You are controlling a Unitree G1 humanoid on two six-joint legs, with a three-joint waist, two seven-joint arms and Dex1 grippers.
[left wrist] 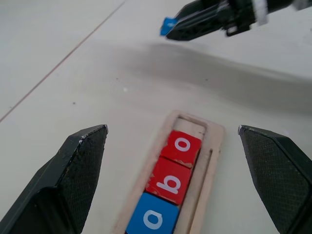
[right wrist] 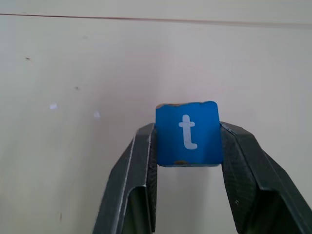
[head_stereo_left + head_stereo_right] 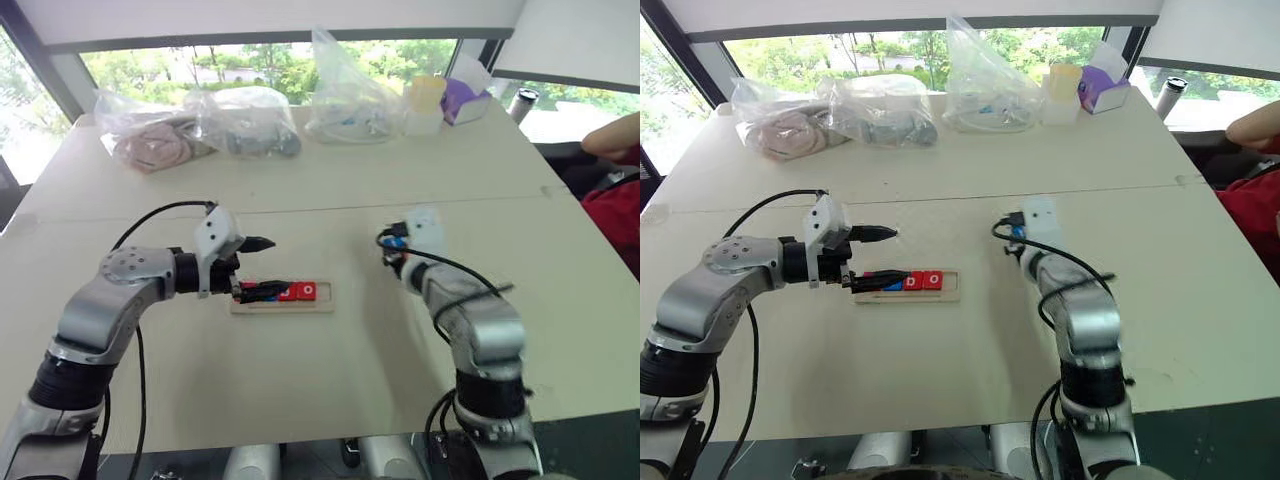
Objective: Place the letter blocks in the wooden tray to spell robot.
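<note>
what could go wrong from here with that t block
Two risks. The right end effector pinches the small blue square t block only at its side edges near the fingertips, so it might twist or slip out on the way. Also, the open left end effector hovers right over the pale wooden tray, whose free slot sits past the red o block; the arms may collide there.
</note>
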